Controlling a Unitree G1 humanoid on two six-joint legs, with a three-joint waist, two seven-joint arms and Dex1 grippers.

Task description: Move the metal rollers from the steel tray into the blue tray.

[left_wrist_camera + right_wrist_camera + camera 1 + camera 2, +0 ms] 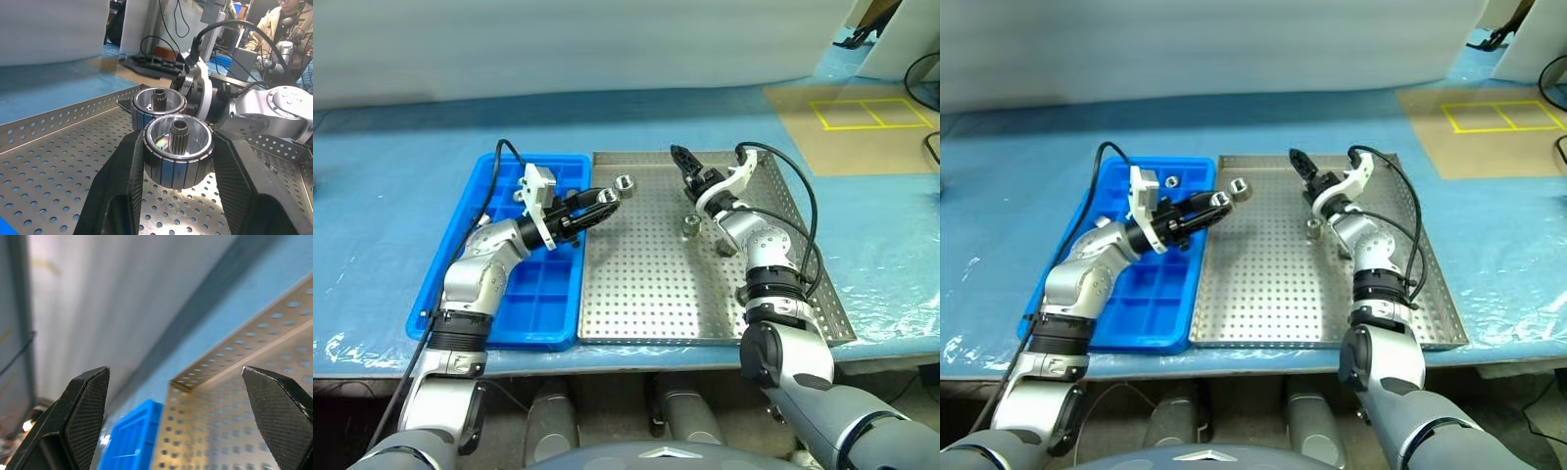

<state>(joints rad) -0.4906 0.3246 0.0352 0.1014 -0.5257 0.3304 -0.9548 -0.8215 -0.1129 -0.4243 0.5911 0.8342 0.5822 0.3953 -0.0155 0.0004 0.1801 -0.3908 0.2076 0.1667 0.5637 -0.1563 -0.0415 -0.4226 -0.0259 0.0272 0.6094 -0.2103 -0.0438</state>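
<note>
Gripping one roller in left end effector over steel tray | right end effector hanging wide, empty, above tray | another roller lying on tray

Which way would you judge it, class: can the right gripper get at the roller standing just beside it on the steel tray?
Probably yes: the right gripper is open and holds nothing, and the metal roller stands alone on the steel tray, nothing between them.

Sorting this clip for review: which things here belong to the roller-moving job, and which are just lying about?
Job:
- metal rollers: one in the left end effector, one stuck to that roller in the air, one mid-tray, one in the blue tray
- steel tray
- blue tray

Lying about:
- yellow floor marking
- blue table cover
</note>
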